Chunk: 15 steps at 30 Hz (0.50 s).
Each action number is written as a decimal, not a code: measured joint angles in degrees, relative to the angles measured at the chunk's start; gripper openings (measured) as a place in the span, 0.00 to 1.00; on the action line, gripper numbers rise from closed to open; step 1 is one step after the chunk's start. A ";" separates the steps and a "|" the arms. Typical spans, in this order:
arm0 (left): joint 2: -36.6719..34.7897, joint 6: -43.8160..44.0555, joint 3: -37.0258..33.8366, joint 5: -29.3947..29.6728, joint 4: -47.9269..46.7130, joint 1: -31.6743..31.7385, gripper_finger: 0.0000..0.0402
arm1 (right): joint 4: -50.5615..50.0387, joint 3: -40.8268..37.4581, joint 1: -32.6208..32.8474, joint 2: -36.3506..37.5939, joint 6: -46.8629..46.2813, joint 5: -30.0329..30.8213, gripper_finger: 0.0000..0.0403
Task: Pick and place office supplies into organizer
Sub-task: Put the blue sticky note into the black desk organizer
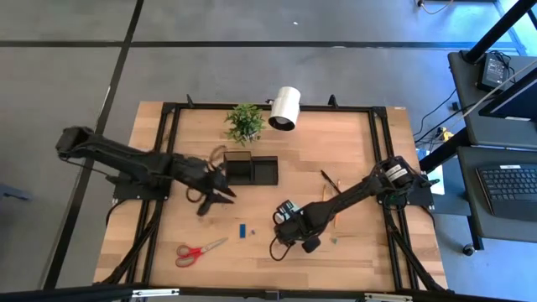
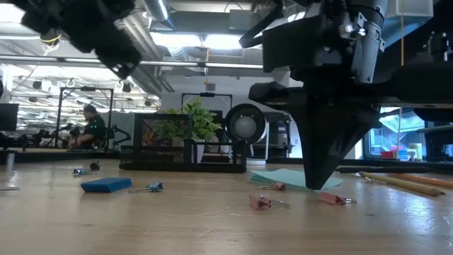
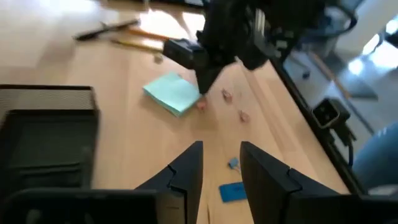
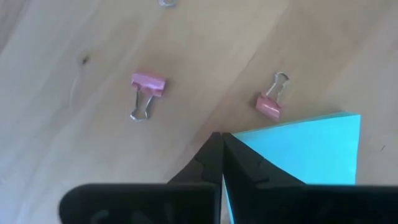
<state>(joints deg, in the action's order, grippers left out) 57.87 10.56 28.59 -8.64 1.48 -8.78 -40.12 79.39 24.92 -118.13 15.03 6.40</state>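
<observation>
Right gripper: fingers pressed together, empty, tips at the edge of the pale teal square note pad. Three pink metal binder clips lie just beside.

Left gripper: fingers spread, holding nothing, hovering beside the black mesh two-compartment organizer.

Still loose on the wooden table: red-handled scissors, small blue piece, wooden pencils.

Judgement: most of the task remains; the organizer's contents can't be made out.

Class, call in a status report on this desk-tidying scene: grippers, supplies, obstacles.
Left gripper open, empty, by organizer. Right gripper shut, tip at note pad. Clips loose beside it.
</observation>
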 joint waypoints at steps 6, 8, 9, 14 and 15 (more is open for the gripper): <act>15.05 -6.20 9.85 -0.06 -0.56 -3.25 0.24 | 0.16 -0.80 0.36 0.05 4.90 0.40 0.03; 19.31 -7.91 12.78 0.40 -1.77 -3.58 0.24 | 0.24 -0.83 0.33 0.05 5.48 0.36 0.03; 21.19 -8.97 13.90 1.11 -2.49 -3.65 0.24 | 0.28 -0.85 0.33 0.05 6.39 0.35 0.03; 30.39 -13.71 18.38 5.28 -3.72 -3.65 0.24 | 0.43 -0.91 0.33 0.05 10.08 0.23 0.03; 32.05 -14.13 19.23 6.36 -3.72 -3.52 0.24 | 0.44 -0.91 0.33 0.05 10.63 0.21 0.03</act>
<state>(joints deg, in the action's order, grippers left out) 89.91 -3.57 47.82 -2.29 -2.24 -12.30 -39.68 78.48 25.26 -118.08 25.66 6.61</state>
